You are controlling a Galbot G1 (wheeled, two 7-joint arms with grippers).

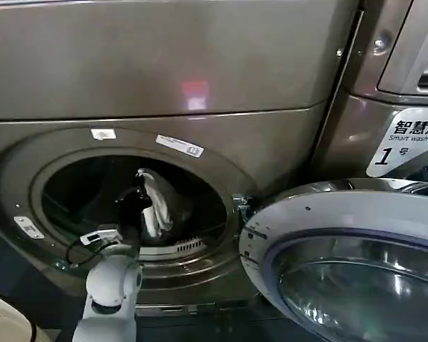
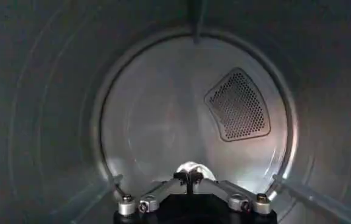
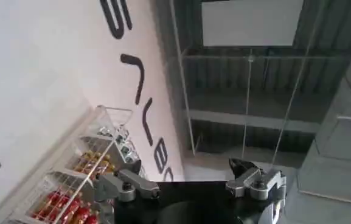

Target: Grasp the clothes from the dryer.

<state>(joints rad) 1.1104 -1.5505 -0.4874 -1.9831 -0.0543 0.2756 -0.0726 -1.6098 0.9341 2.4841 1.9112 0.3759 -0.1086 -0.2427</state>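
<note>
The dryer [image 1: 164,71] is a bronze-brown front loader with its round porthole [image 1: 50,178] open. My left arm reaches into the opening. The left gripper [image 1: 137,201] is shut on the clothes [image 1: 155,201], a pale grey-white piece with dark fabric beside it, hanging just inside the porthole. In the left wrist view the jaws of the left gripper [image 2: 188,175] are closed together, a pale bit of the clothes [image 2: 191,165] shows past the tips, and the bare drum back [image 2: 163,115] lies beyond. My right gripper [image 3: 187,167] is open, holds nothing, and points up at a wall and ceiling.
The dryer's round glass door [image 1: 342,263] stands swung open at the right, close to the porthole. A second machine labelled "Smart wash" [image 1: 406,142] stands to the right. A white basket corner [image 1: 0,320] shows at lower left. A wire shelf of goods [image 3: 84,176] stands near the right gripper.
</note>
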